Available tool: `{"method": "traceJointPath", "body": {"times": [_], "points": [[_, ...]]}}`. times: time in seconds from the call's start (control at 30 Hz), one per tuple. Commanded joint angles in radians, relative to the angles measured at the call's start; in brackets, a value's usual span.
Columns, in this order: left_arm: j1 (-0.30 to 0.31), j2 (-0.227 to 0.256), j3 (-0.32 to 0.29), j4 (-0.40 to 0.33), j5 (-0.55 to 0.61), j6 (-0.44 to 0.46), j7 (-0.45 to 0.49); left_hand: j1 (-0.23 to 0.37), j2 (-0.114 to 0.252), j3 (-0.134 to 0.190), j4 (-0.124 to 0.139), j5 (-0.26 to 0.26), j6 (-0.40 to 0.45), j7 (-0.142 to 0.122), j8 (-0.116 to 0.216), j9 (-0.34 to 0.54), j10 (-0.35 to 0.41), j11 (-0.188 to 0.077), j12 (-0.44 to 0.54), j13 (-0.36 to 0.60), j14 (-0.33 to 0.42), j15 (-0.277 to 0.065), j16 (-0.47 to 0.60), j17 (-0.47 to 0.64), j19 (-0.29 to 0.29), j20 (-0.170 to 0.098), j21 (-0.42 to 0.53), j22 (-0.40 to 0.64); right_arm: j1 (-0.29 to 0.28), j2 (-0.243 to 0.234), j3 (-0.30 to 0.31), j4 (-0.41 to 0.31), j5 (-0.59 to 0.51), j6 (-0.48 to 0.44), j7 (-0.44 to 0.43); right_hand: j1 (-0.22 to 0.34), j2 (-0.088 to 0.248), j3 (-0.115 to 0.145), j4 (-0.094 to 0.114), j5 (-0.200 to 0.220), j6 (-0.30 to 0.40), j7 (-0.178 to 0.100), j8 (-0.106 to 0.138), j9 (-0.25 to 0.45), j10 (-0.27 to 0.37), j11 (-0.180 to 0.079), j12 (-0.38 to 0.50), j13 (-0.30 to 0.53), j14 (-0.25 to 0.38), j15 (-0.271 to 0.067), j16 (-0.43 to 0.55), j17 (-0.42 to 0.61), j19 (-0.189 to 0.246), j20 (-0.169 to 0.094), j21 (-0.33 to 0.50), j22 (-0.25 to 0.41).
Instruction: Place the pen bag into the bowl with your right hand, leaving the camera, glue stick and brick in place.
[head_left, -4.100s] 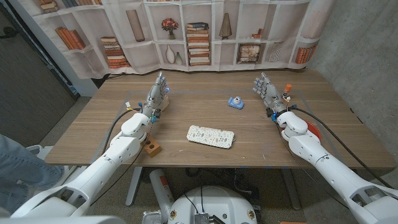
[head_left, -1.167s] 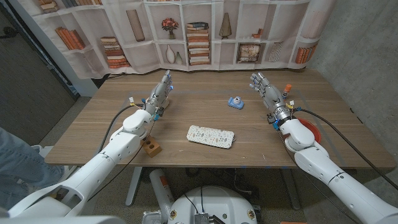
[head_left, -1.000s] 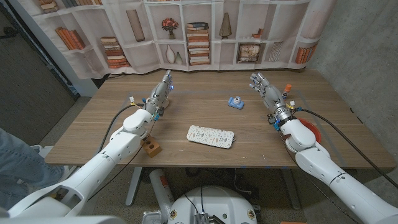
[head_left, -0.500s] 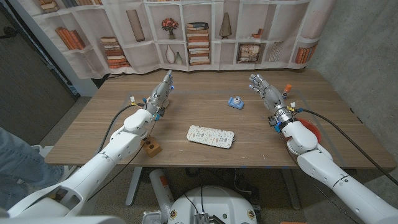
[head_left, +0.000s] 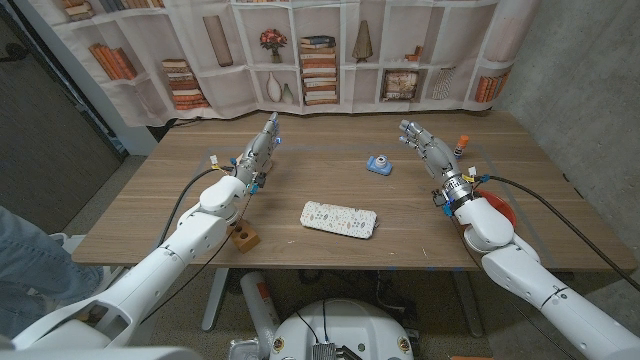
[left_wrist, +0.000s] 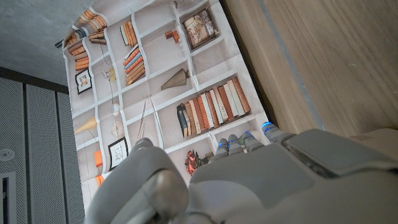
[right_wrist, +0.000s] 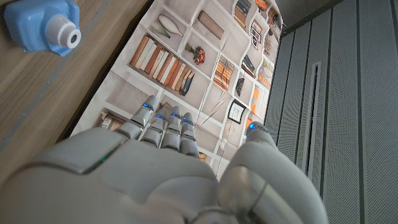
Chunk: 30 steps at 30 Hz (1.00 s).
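No legible text, labels, brands or numbers in any view. Book spines on the printed shelf backdrop (head_left: 318, 70) behind the worktop's far edge are too small to read.

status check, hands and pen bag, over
Both hands open: left hand, right hand. Speckled white pen bag untouched at table centre. Small blue camera between.

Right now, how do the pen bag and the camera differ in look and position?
The pen bag is a long, flat, pale speckled pouch; the camera is small, blue and chunky, with a round lens. The pen bag lies near the table's middle, while the camera sits farther back, closer to the right hand. Neither is being touched.
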Motion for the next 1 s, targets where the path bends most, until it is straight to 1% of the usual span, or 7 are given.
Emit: {"method": "traceJointPath", "body": {"times": [0.03, 0.27, 0.4, 0.47, 1.0], "points": [[0.011, 0.004, -0.007, -0.011, -0.007, -0.007, -0.002, 0.001, 0.009, -0.004, 0.001, 0.007, 0.003, 0.004, 0.002, 0.003, 0.005, -0.001, 0.006, 0.004, -0.057, 0.002, 0.002, 0.003, -0.117, -0.050, -0.001, 0.002, -0.023, -0.013, 0.008, -0.024, -0.036, 0.007, -0.016, 0.009, -0.002, 0.001, -0.007, -0.001, 0.010, 0.001, 0.006, 0.004, 0.008, 0.000, 0.004, 0.004, 0.010, -0.002, 0.003, 0.004, 0.009, -0.040, -0.002, 0.003], [0.020, 0.013, -0.010, -0.025, -0.006, 0.000, 0.005, 0.002, 0.010, -0.005, 0.000, 0.007, 0.004, 0.004, 0.002, 0.003, 0.008, 0.000, 0.006, 0.004, -0.057, 0.002, 0.002, 0.003, -0.116, -0.050, -0.003, 0.002, -0.036, -0.021, 0.010, -0.045, -0.082, 0.002, -0.037, 0.015, -0.001, 0.002, -0.011, -0.002, 0.009, 0.001, 0.005, 0.004, 0.006, 0.001, 0.003, 0.004, 0.010, -0.002, 0.001, 0.003, 0.008, -0.037, -0.007, 0.003], [0.025, 0.015, -0.013, -0.031, -0.007, -0.002, 0.007, 0.003, 0.011, -0.006, 0.000, 0.008, 0.004, 0.004, 0.001, 0.003, 0.008, 0.001, 0.006, 0.004, -0.057, 0.003, 0.002, 0.003, -0.116, -0.051, -0.004, 0.002, -0.042, -0.022, 0.010, -0.049, -0.090, 0.010, -0.039, 0.018, -0.001, 0.003, -0.013, -0.002, 0.008, 0.001, 0.004, 0.004, 0.005, 0.002, 0.002, 0.004, 0.010, -0.002, 0.001, 0.003, 0.008, -0.037, -0.010, 0.003], [0.029, 0.017, -0.015, -0.034, -0.008, -0.003, 0.007, 0.003, 0.011, -0.007, 0.000, 0.008, 0.004, 0.004, 0.001, 0.003, 0.007, 0.002, 0.005, 0.004, -0.057, 0.003, 0.002, 0.003, -0.116, -0.051, -0.004, 0.002, -0.046, -0.020, 0.010, -0.052, -0.093, 0.013, -0.042, 0.019, -0.001, 0.003, -0.014, -0.002, 0.007, 0.001, 0.004, 0.004, 0.005, -0.002, 0.001, 0.004, 0.010, -0.002, 0.000, 0.003, 0.009, -0.036, -0.012, 0.003], [0.046, 0.025, -0.019, -0.060, -0.005, -0.003, 0.017, 0.005, 0.013, -0.010, -0.002, 0.009, 0.009, 0.005, 0.002, 0.003, 0.009, -0.001, 0.005, 0.004, -0.055, 0.003, 0.001, 0.003, -0.114, -0.050, -0.008, 0.002, -0.091, -0.030, 0.027, -0.083, -0.170, 0.023, -0.086, 0.023, 0.000, 0.002, -0.018, -0.005, 0.006, 0.001, 0.003, 0.004, 0.004, 0.000, -0.001, 0.004, 0.010, -0.003, -0.001, 0.004, 0.009, -0.035, -0.021, 0.004]]}}
